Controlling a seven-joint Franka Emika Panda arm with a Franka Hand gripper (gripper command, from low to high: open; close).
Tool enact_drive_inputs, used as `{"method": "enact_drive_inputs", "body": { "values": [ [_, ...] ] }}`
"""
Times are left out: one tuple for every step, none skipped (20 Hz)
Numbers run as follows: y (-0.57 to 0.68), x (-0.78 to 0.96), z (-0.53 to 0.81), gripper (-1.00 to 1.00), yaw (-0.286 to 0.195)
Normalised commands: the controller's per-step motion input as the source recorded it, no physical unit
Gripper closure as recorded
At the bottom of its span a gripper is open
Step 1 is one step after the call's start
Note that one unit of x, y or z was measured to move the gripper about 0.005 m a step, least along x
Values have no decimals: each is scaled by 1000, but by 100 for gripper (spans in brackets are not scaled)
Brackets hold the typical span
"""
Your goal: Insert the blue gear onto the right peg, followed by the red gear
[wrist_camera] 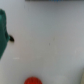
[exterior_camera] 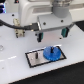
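The blue gear (exterior_camera: 51, 53) lies flat on the right half of the black-framed pale plate (exterior_camera: 31, 60), where the right peg stands. The peg itself sticks up through the gear's centre. The left peg (exterior_camera: 36, 53) stands bare. My gripper (exterior_camera: 51, 34) hangs above the plate, behind the blue gear, with its jaws wide apart and nothing between them. The red gear (wrist_camera: 33, 80) shows only in the wrist view, as a red disc cut off by the frame edge on the white table. One greenish finger (wrist_camera: 4, 35) shows at the side of that view.
A black cable (exterior_camera: 10, 25) and a small metallic part (exterior_camera: 19, 31) sit at the exterior view's left, beside the arm. The white table (exterior_camera: 70, 65) ends against a dark floor at the front.
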Motion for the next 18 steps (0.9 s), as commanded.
{"method": "enact_drive_inputs", "body": {
  "values": [
    [180, -871, 0, -100, 0],
    [189, -871, 0, -100, 0],
    [191, -860, 0, -100, 0],
    [186, -843, 0, -100, 0],
    [174, -831, -3, -100, 0],
    [183, -803, -31, -100, 0],
    [186, -783, -60, -100, 0],
    [191, -754, -91, -100, 0],
    [203, -723, -117, -100, 0],
    [197, -694, -157, -100, 0],
    [197, -671, -191, -100, 0],
    [203, -654, -211, -100, 0],
    [203, -631, -223, -100, 0],
    [194, -580, -234, -100, 0],
    [197, -546, -254, -100, 0],
    [197, -523, -257, -100, 0],
    [203, -483, -277, -100, 0],
    [209, -386, -283, -100, 0]
  ]
}}
